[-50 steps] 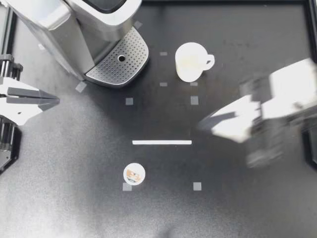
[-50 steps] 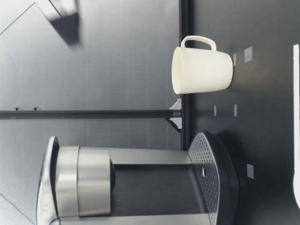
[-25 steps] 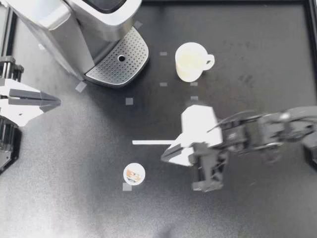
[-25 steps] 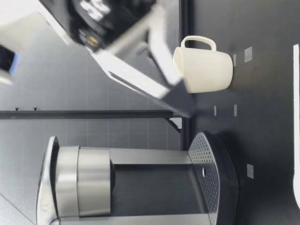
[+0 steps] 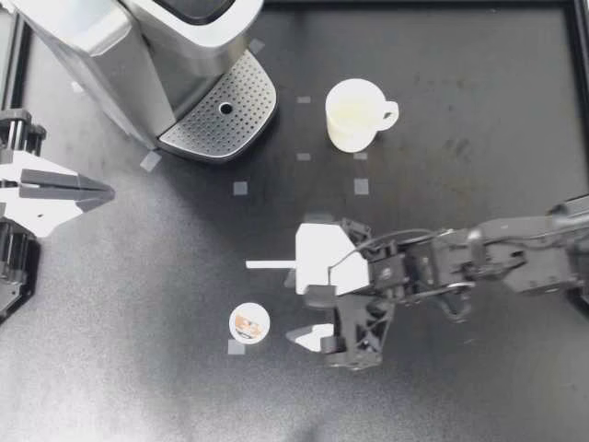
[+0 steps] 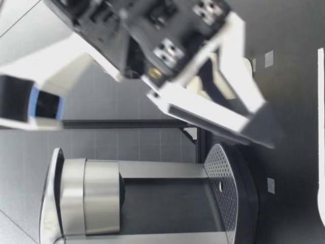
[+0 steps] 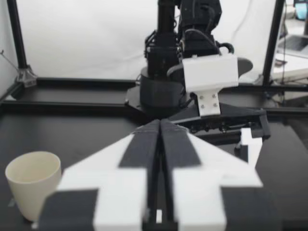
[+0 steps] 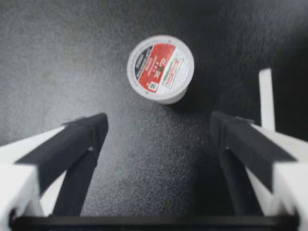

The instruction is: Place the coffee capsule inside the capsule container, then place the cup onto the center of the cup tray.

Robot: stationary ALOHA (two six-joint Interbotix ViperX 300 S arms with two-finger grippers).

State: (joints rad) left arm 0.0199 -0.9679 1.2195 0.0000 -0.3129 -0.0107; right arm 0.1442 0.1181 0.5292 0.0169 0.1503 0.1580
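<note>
Two steps on the list, and we're on the 1st: capsule [image 5: 249,323] sits label-up on the table [image 5: 138,304], just ahead of our right gripper [image 5: 296,308], jaws wide apart w/ nothing between them yet. Next move, we reckon: reach fwd and down so the jaws straddle the capsule, then close. Left gripper [image 5: 101,192] is pressed together, empty, at the table's side; cup [image 5: 354,113] upright near the drip tray [image 5: 241,92], not on it.

Surface finishes on the table [image 5: 138,387].
The table is matt black, finely grained; coffee machine [image 5: 138,46] of brushed metal, its drip tray [image 5: 221,115] perforated, satin; cup [image 5: 354,115] smooth, cream, matt; capsule [image 5: 249,323] white plastic, printed lid.
</note>
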